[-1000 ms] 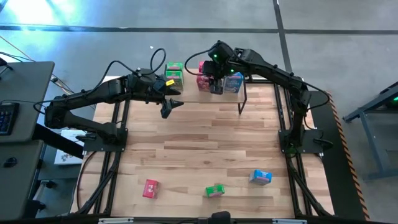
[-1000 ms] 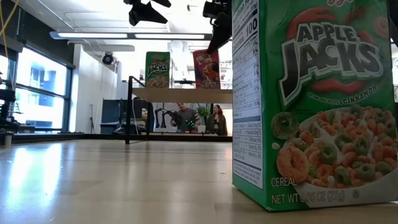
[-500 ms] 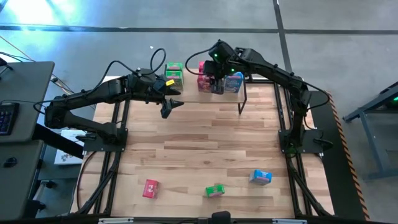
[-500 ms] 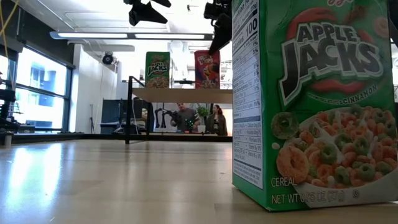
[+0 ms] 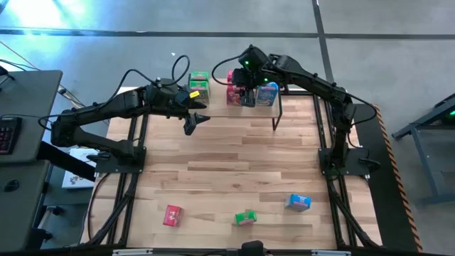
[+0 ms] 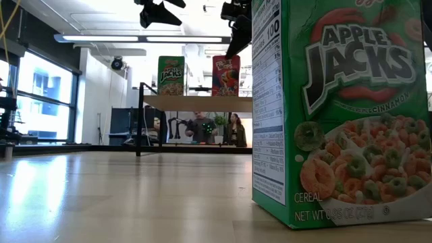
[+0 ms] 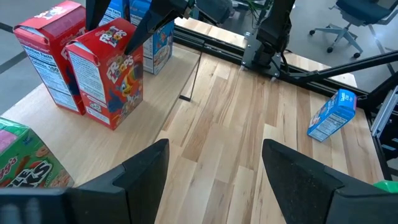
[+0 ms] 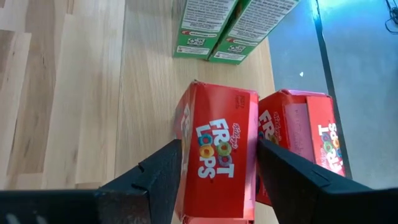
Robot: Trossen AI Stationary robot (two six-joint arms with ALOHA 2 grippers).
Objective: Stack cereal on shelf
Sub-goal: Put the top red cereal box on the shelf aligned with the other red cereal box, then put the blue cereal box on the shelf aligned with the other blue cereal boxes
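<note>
1. The wooden table (image 5: pixel 234 171) carries the shelf (image 5: pixel 213 108) along its far edge, a light board on thin black legs, with both arms reaching over that end.
2. The right gripper (image 8: pixel 217 180) hangs over the shelf with its fingers parted on either side of a red box (image 8: pixel 217 158) lettered "FROOT LOOPS". The fingers flank the box closely; whether they press on it cannot be told. The box stands upright on the shelf board.
3. The left gripper (image 7: pixel 214 171) hovers above the table just in front of the shelf, fingers wide apart and holding nothing.
4. On the shelf stand two green boxes (image 8: pixel 214 25) side by side, a second red box (image 8: pixel 298 149) just beside the one between the fingers, and blue boxes (image 5: pixel 267 93) on the right end.
5. On the near part of the table, well apart from one another, are a third red box (image 5: pixel 172 215), a blue box (image 5: pixel 298 203) and a green box (image 6: pixel 341 111) reading "APPLE JACKS", "CINNAMON", "CEREAL".
</note>
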